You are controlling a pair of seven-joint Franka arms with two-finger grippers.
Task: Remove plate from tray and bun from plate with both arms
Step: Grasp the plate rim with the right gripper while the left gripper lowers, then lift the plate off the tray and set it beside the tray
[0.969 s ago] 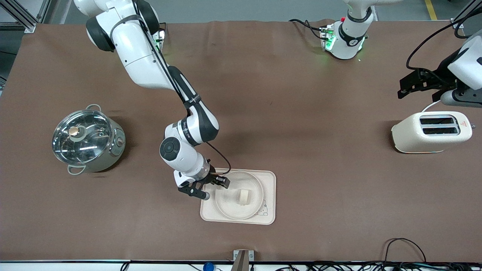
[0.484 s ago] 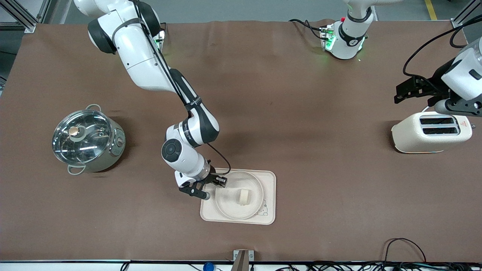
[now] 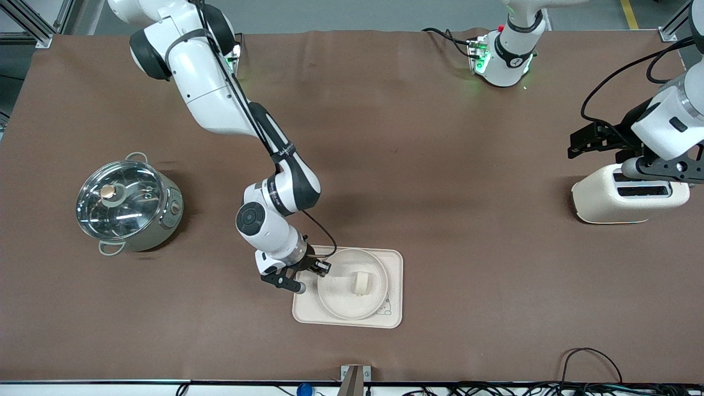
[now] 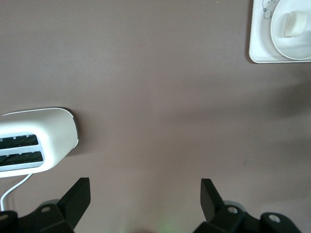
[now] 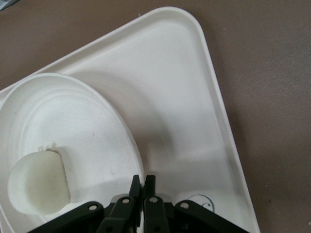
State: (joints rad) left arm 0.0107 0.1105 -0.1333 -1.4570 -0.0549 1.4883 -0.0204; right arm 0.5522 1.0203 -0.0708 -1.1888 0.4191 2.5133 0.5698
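The round cream-white plate [image 3: 342, 300] lies over the rectangular tray [image 3: 394, 275], with the small pale bun [image 3: 360, 283] on it. My right gripper [image 3: 323, 268] is shut on the plate's rim at the edge toward the right arm's end. In the right wrist view the gripper [image 5: 143, 179] pinches the rim of the plate [image 5: 87, 131]. The bun [image 5: 39, 182] sits beside it, and the plate casts a shadow on the tray [image 5: 175, 87]. My left gripper [image 3: 583, 143] is open and empty over the table beside the toaster, and it shows open in its own view [image 4: 146, 194].
A cream toaster [image 3: 627, 192] stands toward the left arm's end, partly under the left wrist; it also shows in the left wrist view [image 4: 36, 141]. A steel pot with a glass lid [image 3: 127, 203] stands toward the right arm's end. Cables run along the table's edge nearest the front camera.
The plate with the bun has shifted slightly toward the left arm's end, with the right gripper still on its rim. The left arm's wrist has come over the toaster.
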